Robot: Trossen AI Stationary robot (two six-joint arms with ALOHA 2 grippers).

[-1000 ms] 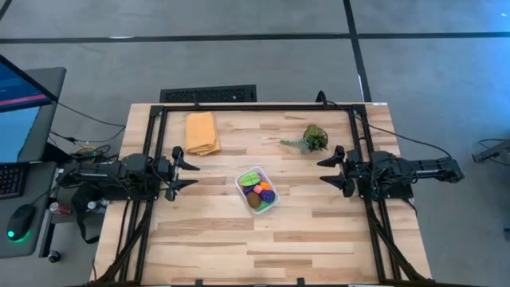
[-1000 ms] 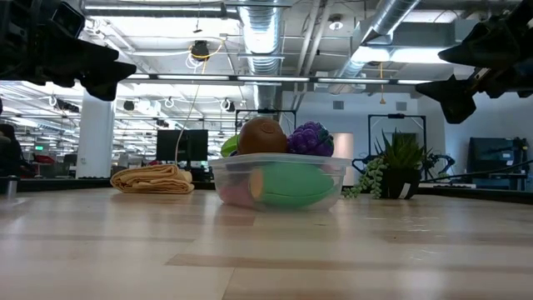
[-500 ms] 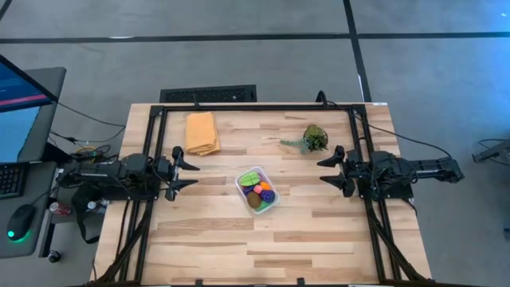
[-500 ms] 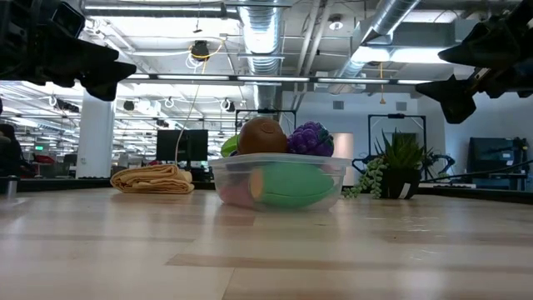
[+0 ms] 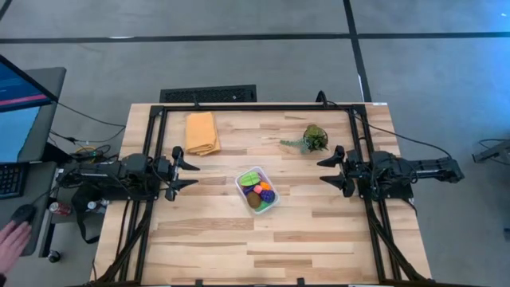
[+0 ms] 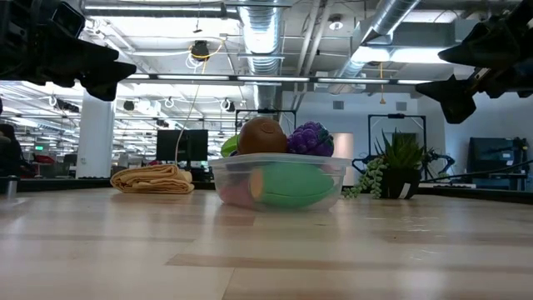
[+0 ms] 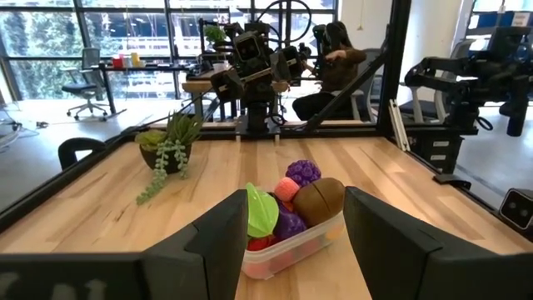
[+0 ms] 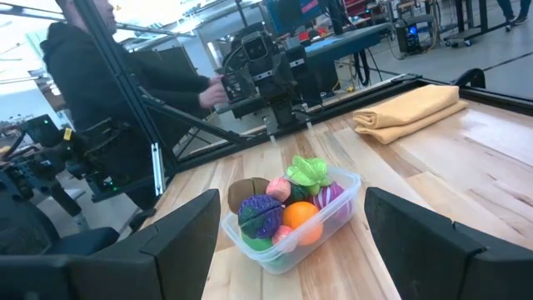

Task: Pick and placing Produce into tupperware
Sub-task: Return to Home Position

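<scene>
Two dark robot hands, the left part open, the right spread wide: left hand (image 5: pixel 194 174) at the left edge of the pale wooden worktop (image 5: pixel 239 247), right hand (image 5: pixel 322 171) at the right edge. Between them, well apart from both, small clear plastic box (image 5: pixel 239 185), full of colourful toy fruits and vegetables (image 5: pixel 256 191).

In the low view, the top edge cuts off the left gripper (image 6: pixel 115 82) and the right gripper (image 6: pixel 447 83). You see the lower produce (image 6: pixel 293 185) only blurred through the wall of the tupperware (image 6: pixel 279 158). In the high view, the corner cuts off a person's hand (image 5: pixel 11 239).
</scene>
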